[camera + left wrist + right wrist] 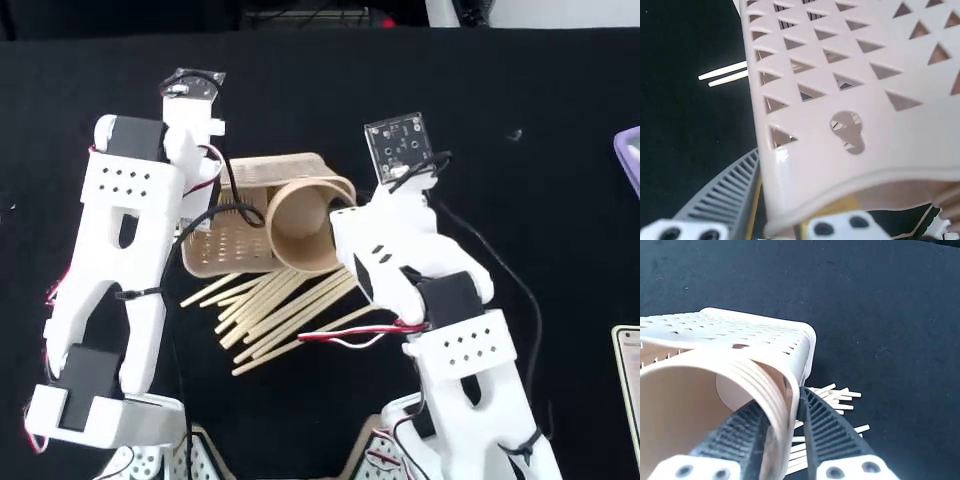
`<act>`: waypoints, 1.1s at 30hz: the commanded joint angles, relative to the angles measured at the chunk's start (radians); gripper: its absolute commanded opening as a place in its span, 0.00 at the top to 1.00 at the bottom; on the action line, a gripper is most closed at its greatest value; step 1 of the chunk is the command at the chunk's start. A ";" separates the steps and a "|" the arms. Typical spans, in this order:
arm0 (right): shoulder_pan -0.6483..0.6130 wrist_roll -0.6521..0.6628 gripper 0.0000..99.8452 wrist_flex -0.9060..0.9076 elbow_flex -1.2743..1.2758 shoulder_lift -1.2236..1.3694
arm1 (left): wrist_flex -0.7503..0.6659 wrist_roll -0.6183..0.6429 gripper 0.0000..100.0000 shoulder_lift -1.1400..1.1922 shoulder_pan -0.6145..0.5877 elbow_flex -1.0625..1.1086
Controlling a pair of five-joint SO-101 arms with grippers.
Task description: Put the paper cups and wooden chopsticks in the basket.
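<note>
Chopsticks: pale wooden chopsticks [285, 310] lie fanned loose on the black table [560, 250], nearest the arm bases and outside the basket.
Cups: nested stack of tan paper cups [300, 225], mouth up, in the basket's right end.
Right gripper [784, 401]: pinching the stack's rim, one jaw inside and one outside.
Basket: beige perforated plastic basket [262, 172], tipped up on edge.
Left gripper [203, 212]: appears clamped on the basket wall; far jaw hidden.
Progress: cups are in the basket, chopsticks all remain.
</note>
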 commanded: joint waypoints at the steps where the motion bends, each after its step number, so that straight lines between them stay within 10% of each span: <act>1: -0.005 0.006 0.99 -0.005 -0.107 -0.024 | 0.011 -0.015 0.97 -0.008 0.013 -0.102; 17: -0.005 0.008 0.99 -0.279 -0.019 0.028 | 0.012 0.035 0.97 0.293 -0.051 -0.397; 33: -0.003 0.006 0.99 -0.081 -0.097 0.084 | 0.017 0.037 0.97 0.270 -0.030 -0.278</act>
